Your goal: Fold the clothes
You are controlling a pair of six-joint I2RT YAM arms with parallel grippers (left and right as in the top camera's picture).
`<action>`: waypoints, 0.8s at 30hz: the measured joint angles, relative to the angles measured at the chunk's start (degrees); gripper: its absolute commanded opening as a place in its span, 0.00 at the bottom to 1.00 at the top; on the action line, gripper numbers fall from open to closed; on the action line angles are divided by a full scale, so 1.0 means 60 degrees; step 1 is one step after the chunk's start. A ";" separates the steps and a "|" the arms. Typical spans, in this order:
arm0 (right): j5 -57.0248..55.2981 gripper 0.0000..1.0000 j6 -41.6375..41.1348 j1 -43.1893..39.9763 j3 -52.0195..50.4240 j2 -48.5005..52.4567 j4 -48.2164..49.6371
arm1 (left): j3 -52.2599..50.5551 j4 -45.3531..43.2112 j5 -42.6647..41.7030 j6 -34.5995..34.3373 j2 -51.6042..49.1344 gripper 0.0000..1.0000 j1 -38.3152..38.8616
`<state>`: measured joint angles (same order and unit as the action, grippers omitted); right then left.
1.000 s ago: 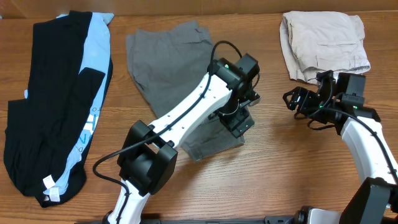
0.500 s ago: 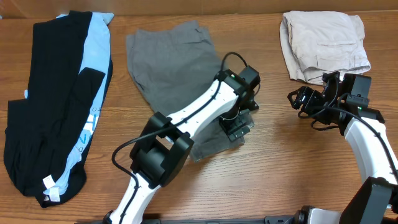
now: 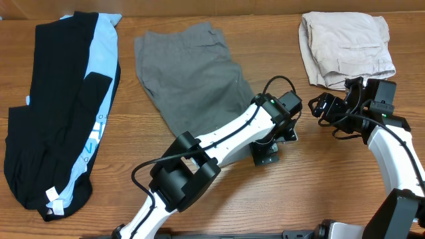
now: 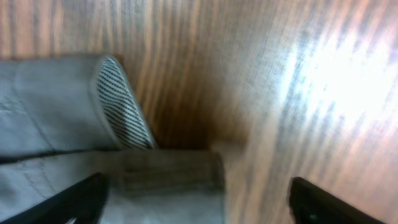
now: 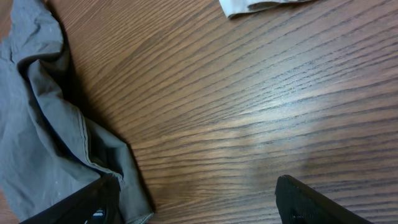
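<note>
Grey shorts (image 3: 189,73) are lying flat mid-table: matte woven cloth, lightly creased, with the near right corner running under my left arm (image 3: 226,133). Beige shorts (image 3: 345,50) are sitting folded into a rough square at far right, stitched seams showing. Black garment (image 3: 46,113) and light-blue garment (image 3: 99,60) are lying long and overlapped at far left. Table (image 3: 312,179) is brown wood with heavy grain, throwing glare in the left wrist view.

Left arm is reaching from the near edge diagonally right, white links stretched low over the shorts' corner, wrist tipped down. Left tool (image 4: 198,179) is standing spread wide. A thick folded edge (image 4: 168,171) of the grey shorts is lying between its fingers, with a fine-striped lining (image 4: 121,112) turned out just beyond. One finger is hanging over cloth, the other over bare wood. I cannot tell whether either is touching the fabric.

Right arm (image 3: 392,153) is coming in from the near right, elbow bent, wrist pointing left toward the grey shorts. Right tool (image 5: 198,180) is gaping wide and gripping nothing, over bare wood. Rumpled grey cloth is bunching just beside one finger (image 5: 87,202); contact is unclear. A pale beige edge is showing at the top of that view.
</note>
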<state>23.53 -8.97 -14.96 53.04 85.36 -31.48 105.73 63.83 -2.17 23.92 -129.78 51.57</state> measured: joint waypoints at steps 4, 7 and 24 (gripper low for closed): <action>0.0000 0.83 -0.0004 -0.0004 0.0000 0.0000 -0.0007 | -0.0124 -0.0284 0.0546 -0.0342 -0.0233 0.69 0.0007; -0.0047 0.83 -0.0007 -0.0004 0.0000 0.0000 -0.0004 | -0.0149 -0.0299 0.0958 -0.0441 -0.0444 0.20 0.0007; 0.0058 0.75 -0.0033 0.0000 0.0000 0.0000 0.0051 | 0.2036 0.1719 0.2076 -0.2579 -0.0342 0.04 -0.1024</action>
<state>23.88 -9.17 -14.96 53.04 85.36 -31.18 117.95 74.15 10.28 8.45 -131.83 45.43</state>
